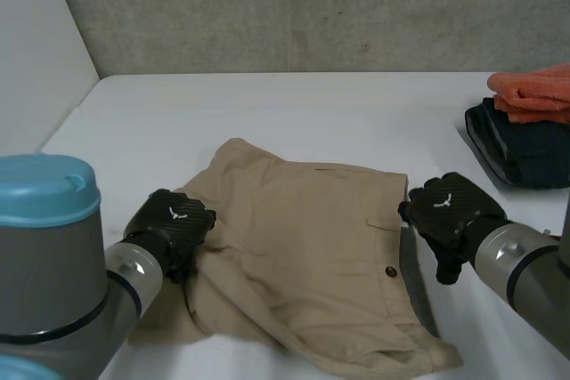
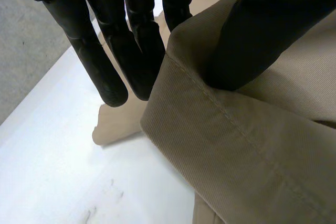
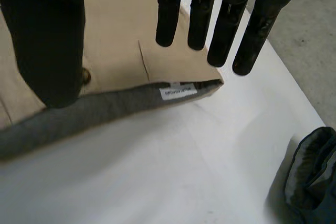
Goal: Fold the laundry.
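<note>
White table (image 1: 267, 104), our khaki shorts (image 1: 303, 246) rumpled on it, no fold done yet we reckon: left hand (image 1: 174, 220) pinches their leg hem, right hand (image 1: 450, 211) hovers fingers-apart at their waistband, folded pile (image 1: 525, 131) beyond that.

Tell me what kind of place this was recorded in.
Probably a lab, not a home: bare white table, plain concrete wall, just khaki shorts and a stack of folded clothes.
</note>
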